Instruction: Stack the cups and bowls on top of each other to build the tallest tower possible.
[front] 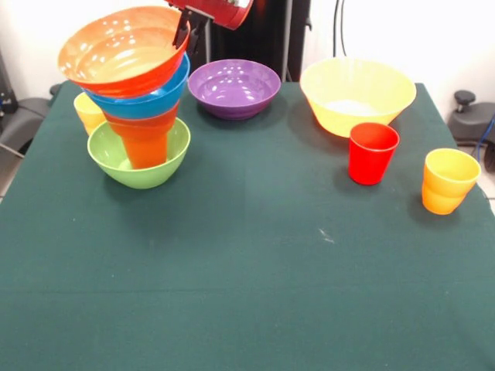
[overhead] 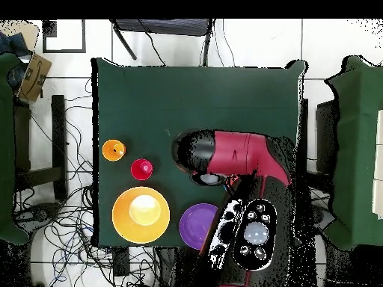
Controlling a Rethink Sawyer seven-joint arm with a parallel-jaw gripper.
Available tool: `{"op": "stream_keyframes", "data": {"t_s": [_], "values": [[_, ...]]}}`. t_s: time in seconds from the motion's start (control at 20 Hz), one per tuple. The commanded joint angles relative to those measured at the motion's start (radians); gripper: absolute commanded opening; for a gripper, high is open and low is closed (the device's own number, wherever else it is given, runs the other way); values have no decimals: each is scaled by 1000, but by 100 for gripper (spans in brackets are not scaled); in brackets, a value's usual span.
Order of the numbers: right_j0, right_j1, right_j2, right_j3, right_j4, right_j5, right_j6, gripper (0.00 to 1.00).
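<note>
The tower (front: 138, 100) stands at the left in the front view. Its base is a green bowl (front: 139, 166), then an orange cup (front: 147, 147), a small orange bowl (front: 143, 120), a blue bowl (front: 151, 100) and a wide orange bowl (front: 124, 50) on top, tilted. My gripper (front: 192, 32) hangs at the top edge, right beside the wide orange bowl's rim. A yellow cup (front: 87, 112) stands behind the tower. The purple bowl (front: 234, 87), big yellow bowl (front: 357, 94), red cup (front: 372, 152) and yellow-orange cup (front: 448, 179) stand apart on the table.
In the overhead view the red arm (overhead: 239, 157) covers the tower. The yellow-orange cup (overhead: 114, 150), red cup (overhead: 141, 169), yellow bowl (overhead: 141, 215) and purple bowl (overhead: 198, 226) show there. The green tablecloth (front: 247, 270) has dark chairs beside it.
</note>
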Motion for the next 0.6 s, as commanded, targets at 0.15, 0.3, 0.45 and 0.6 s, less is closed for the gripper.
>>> {"op": "stream_keyframes", "data": {"t_s": [0.15,0.3,0.45,0.6], "values": [[-4,38,65,45,-70,-52,0,0],[0,43,59,42,-77,-39,-1,0],[4,43,53,45,-80,-26,-1,0],[-2,44,60,51,-74,-25,-8,0]]}}
